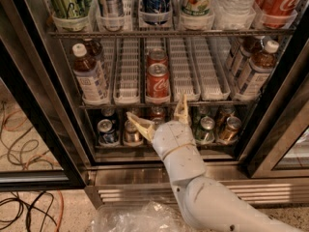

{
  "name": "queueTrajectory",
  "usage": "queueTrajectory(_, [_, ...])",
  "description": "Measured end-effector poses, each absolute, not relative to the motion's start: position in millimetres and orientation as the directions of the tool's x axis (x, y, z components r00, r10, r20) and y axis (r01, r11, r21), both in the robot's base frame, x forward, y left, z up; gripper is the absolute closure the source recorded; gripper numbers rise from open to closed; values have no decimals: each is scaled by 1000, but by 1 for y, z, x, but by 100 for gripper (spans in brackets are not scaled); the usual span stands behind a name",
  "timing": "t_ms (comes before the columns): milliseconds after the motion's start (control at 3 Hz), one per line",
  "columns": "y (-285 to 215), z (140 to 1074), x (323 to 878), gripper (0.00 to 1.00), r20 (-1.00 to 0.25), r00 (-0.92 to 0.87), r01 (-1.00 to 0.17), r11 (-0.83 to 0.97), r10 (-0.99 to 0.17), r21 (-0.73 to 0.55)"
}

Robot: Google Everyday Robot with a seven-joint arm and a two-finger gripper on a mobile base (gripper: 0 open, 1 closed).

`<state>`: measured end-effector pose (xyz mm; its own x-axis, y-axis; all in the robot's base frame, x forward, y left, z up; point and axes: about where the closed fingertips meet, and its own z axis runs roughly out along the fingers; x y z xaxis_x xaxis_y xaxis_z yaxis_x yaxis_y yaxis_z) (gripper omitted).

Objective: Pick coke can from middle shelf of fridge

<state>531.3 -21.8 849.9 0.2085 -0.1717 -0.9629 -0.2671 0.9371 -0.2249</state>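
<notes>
The coke can (158, 80) stands upright at the front of a white lane tray on the middle shelf (130, 103) of the fridge (43, 105). A second red can stands right behind it. My gripper (158, 115) is just below the shelf's front edge, under the can. Its two tan fingers (139, 123) are spread wide apart and hold nothing. My white arm rises from the bottom right.
Brown bottles (89, 74) stand at both ends of the middle shelf. Several cans (107, 131) fill the bottom shelf. The top shelf holds cans and bottles in cups. Black door frames flank the opening. Cables (24, 129) lie on the floor at left. Clear plastic (135, 219) lies below.
</notes>
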Motion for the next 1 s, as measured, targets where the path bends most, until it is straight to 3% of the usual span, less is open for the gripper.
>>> queueTrajectory(333, [-22, 850, 531, 45, -963, 208, -267, 937, -172, -225])
queueTrajectory(667, [-22, 850, 531, 28, -963, 209, -267, 937, -172, -225])
queueTrajectory(1000, [-22, 850, 532, 28, -962, 209, -267, 937, -174, -228])
